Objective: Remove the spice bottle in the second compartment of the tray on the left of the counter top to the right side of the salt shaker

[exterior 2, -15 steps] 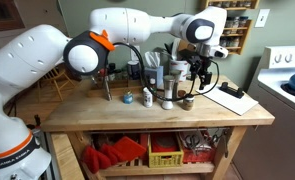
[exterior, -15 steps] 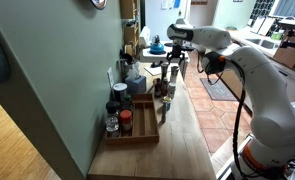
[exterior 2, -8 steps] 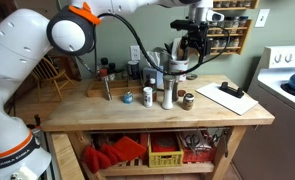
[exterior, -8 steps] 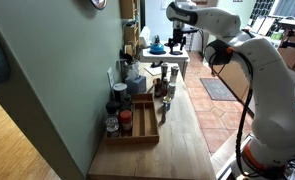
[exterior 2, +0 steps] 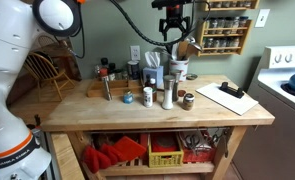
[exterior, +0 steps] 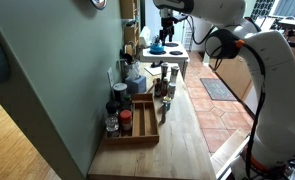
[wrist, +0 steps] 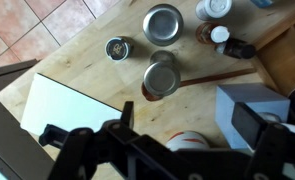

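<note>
The spice bottle point(exterior 2: 188, 100) stood upright on the bench point(exterior 2: 107, 108), just beside the steel salt shaker point(exterior 2: 169, 95). It was on the shaker's side toward the white board point(exterior 2: 232, 93) and touched neither. The tray point(exterior 2: 95, 90) lay on the shaker's opposite side, well apart from the bottle. The hand point(exterior 2: 175, 30) hung high above the shaker, fingers apart and holding nothing. From the wrist view the bottle showed cap-up near the shaker, with bare wood all around it.
</note>
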`<move>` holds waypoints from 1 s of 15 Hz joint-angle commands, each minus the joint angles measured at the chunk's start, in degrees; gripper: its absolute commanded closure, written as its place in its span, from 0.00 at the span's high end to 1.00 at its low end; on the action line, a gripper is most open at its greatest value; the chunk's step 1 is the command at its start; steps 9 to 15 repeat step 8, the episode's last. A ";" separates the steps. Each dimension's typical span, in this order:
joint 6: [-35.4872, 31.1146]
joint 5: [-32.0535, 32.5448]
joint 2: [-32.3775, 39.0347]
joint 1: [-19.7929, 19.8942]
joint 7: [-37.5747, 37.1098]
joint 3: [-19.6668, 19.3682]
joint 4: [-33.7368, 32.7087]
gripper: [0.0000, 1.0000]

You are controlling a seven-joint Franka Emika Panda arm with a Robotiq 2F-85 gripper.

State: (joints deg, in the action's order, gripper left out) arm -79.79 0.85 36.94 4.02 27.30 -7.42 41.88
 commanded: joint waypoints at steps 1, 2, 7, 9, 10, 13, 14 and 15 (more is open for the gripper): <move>-2.79 2.97 -8.30 -3.76 7.94 1.02 12.91 1.00; -3.22 3.21 -9.83 -4.65 9.98 1.33 15.00 1.00; -1.68 2.31 -9.15 -6.37 12.49 1.75 12.93 1.00; -1.68 2.31 -9.15 -6.49 12.38 1.75 12.69 1.00; -1.68 2.31 -9.15 -6.49 12.38 1.75 12.69 1.00; -1.68 2.31 -9.15 -6.49 12.38 1.75 12.69 1.00; -1.68 2.31 -9.15 -6.49 12.38 1.75 12.69 1.00; -1.68 2.31 -9.15 -6.49 12.38 1.75 12.69 1.00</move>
